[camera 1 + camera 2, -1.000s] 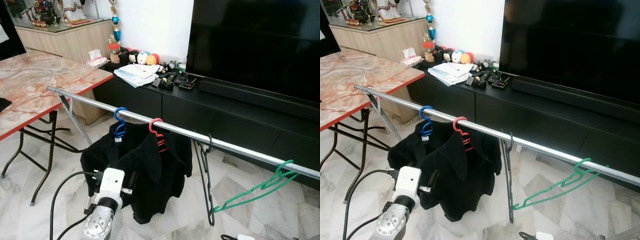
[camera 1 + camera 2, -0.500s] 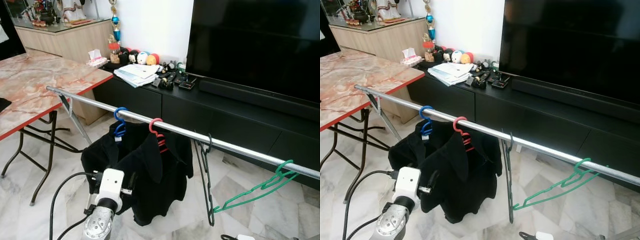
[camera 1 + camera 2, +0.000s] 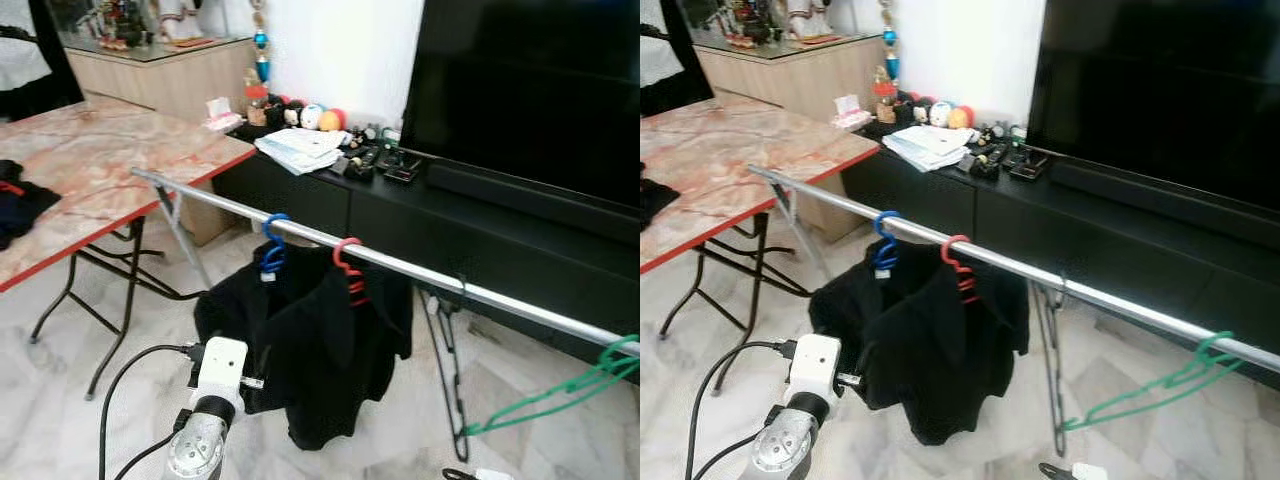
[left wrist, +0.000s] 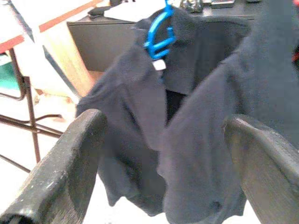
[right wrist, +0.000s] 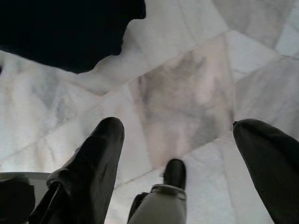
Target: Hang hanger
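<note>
- Left gripper (image 4: 163,154): jaws spread wide with nothing between them; it is raised low in front of the rail (image 3: 400,267), facing the black garments (image 3: 320,350) without touching them
- Right gripper (image 5: 187,172): jaws spread wide and empty; it hangs low below the rail, pointing down at the marble floor (image 5: 187,93)
- Blue hanger (image 3: 272,245): hooked on the rail, carrying one black garment; a small pale tag (image 4: 159,65) sits just under its hook, no writing readable on it
- Red hanger (image 3: 350,275): hooked on the rail just beside the blue one, on the side away from the marble surface (image 3: 90,170), carrying the other black garment
- Black hanger (image 3: 450,370): bare, hooked further along the rail past the red one, hanging straight down
- Green hanger (image 3: 560,395): bare, hooked near the rail's far end, swung out at a tilt
- Behind the rail stands a low black TV console (image 3: 520,230) with a large dark television (image 3: 540,90); papers (image 3: 300,148), remotes and small round toys lie on it; no brand or lettering can be read anywhere
- Dark cloth (image 3: 20,200) lies on the marble surface near the rail's other end
</note>
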Available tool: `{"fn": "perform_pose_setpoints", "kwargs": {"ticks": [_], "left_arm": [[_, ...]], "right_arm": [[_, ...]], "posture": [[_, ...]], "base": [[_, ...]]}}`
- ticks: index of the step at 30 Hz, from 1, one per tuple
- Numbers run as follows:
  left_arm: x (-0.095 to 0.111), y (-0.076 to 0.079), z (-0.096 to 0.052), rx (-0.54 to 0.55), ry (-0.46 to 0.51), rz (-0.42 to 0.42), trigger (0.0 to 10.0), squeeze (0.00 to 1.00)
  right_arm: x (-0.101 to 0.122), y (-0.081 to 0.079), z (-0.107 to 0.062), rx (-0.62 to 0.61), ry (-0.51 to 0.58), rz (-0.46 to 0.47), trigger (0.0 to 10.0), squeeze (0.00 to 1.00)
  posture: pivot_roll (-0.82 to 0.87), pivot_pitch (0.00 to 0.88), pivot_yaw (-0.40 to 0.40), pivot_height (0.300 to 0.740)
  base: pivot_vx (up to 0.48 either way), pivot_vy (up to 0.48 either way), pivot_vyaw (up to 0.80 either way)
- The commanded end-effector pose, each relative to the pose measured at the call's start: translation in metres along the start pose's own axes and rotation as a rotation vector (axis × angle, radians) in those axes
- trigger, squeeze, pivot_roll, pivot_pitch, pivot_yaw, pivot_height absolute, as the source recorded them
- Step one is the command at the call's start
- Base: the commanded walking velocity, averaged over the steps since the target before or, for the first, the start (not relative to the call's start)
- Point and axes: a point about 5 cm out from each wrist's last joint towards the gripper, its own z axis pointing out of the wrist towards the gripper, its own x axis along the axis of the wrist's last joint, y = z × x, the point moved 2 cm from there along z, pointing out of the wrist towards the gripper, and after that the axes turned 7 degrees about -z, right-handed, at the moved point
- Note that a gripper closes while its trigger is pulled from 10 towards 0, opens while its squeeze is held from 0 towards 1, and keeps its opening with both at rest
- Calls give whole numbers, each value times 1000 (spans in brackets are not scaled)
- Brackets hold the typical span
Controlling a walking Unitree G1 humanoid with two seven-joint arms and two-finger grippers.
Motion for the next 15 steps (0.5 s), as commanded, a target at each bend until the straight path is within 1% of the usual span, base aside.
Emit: {"fn": "perform_pose_setpoints", "kwargs": {"ticks": [1, 3, 15], "left_arm": [[0, -1, 0, 0, -4, -9, 10000, 0], [0, -1, 0, 0, -5, -9, 10000, 0], [0, -1, 0, 1, -5, -13, 10000, 0]], "right_arm": [[-1, -1, 0, -2, -1, 25, 10000, 0], [-1, -1, 0, -1, -4, 23, 10000, 0], [-2, -1, 0, 3, -8, 23, 10000, 0]], "posture": [[-32, 0, 40, 740], [-32, 0, 40, 740], [-32, 0, 38, 740]], "base": [[0, 337, 0], [0, 337, -216], [0, 337, -800]]}}
